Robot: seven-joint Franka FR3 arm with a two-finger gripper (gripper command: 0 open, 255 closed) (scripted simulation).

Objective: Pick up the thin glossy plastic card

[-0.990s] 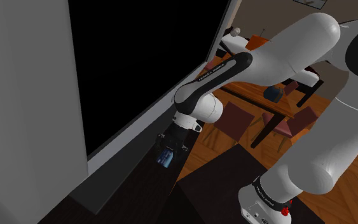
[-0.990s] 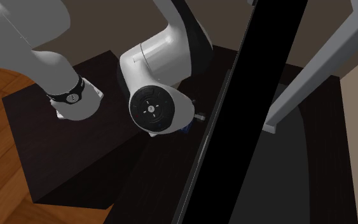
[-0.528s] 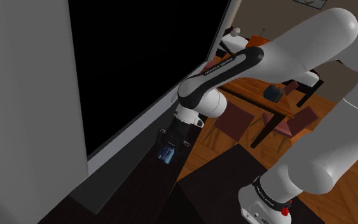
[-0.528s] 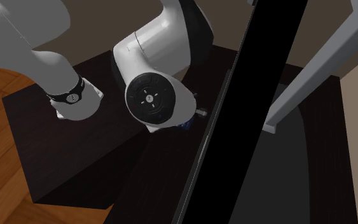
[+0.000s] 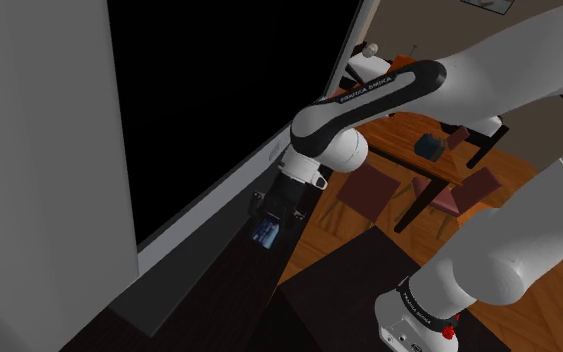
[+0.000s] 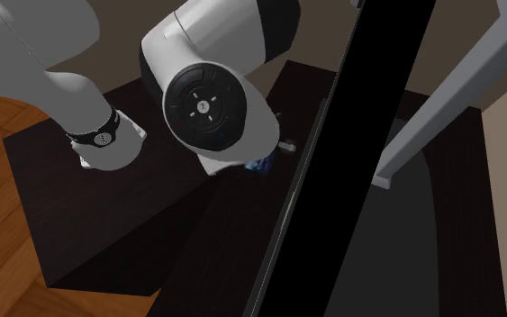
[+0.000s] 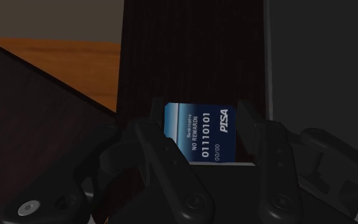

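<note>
Card (image 7: 199,130), one, blue with white print, sits between my two fingers (image 7: 157,121), whose tips press its opposite edges; my pincer (image 7: 200,113) is narrowed to the card's width, just above a dark wooden counter (image 7: 190,57). A grey wall (image 5: 39,150) framing one black area (image 5: 219,90) stands close beside me. Farther off on the wooden floor (image 7: 75,63) are one table (image 5: 409,160) and several reddish chairs (image 5: 371,185).
</note>
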